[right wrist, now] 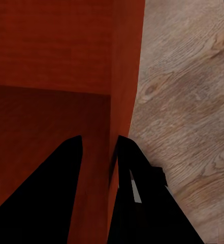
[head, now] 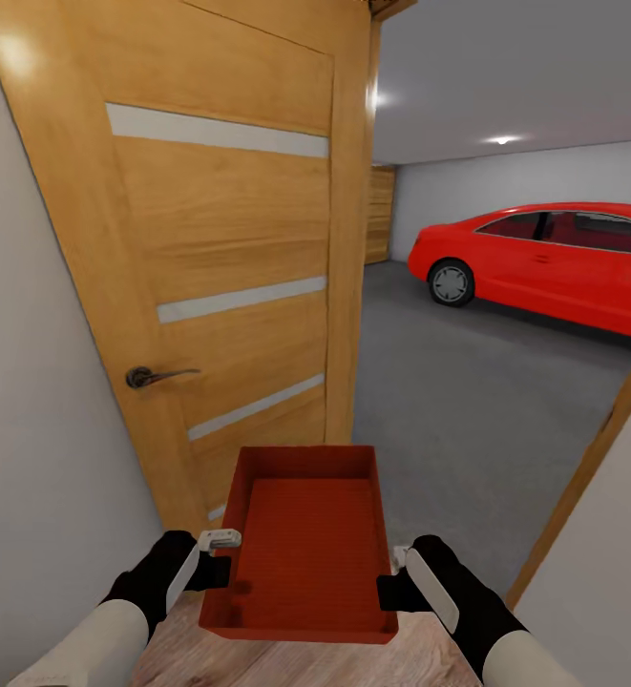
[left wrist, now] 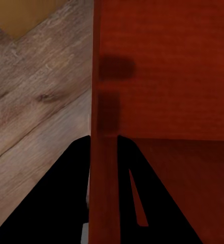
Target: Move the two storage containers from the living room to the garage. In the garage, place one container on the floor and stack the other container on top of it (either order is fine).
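Note:
I carry one red-orange storage container (head: 305, 544) in front of me, held level above the wood-plank flooring. My left gripper (head: 227, 571) is shut on its left wall (left wrist: 104, 168), one black finger on each side. On the opposite side my right gripper (head: 388, 590) is shut on the right wall (right wrist: 119, 101) in the same way. The bin is empty, with no lid. Through the doorway ahead lies the garage with its dark grey concrete floor (head: 468, 401).
An open wooden door (head: 220, 258) with a dark handle (head: 153, 376) stands close on my left. A door frame post (head: 592, 468) and a pale wall bound the right side. A red car (head: 544, 258) is parked at the garage's far right.

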Tool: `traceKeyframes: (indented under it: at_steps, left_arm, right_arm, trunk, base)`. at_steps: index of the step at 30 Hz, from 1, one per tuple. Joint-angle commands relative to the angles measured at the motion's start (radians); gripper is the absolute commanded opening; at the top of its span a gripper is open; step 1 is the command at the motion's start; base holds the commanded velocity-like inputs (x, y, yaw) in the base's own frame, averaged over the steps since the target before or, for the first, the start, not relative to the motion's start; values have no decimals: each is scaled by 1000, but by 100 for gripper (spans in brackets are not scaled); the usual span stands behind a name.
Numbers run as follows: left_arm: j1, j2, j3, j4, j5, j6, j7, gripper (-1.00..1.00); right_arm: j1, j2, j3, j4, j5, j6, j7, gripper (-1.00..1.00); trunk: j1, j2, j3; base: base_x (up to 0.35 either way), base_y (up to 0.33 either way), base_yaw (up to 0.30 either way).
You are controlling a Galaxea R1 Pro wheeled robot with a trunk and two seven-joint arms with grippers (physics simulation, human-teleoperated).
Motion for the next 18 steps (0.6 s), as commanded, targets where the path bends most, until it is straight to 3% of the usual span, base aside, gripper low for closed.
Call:
traceKeyframes:
  at_steps: [1, 18]
  left_arm:
    - [0, -2, 12, 0, -17, 5, -13, -100]
    - [0, -2, 12, 0, -18, 5, -12, -100]
  right_arm:
    - [-1, 1, 5, -2, -14, -1, -3, -100]
    - [-1, 1, 5, -2, -14, -1, -4, -100]
  trunk:
    - [0, -1, -1]
    - [0, -1, 7]
  base:
    - [1, 1, -254]
    - [0, 0, -262]
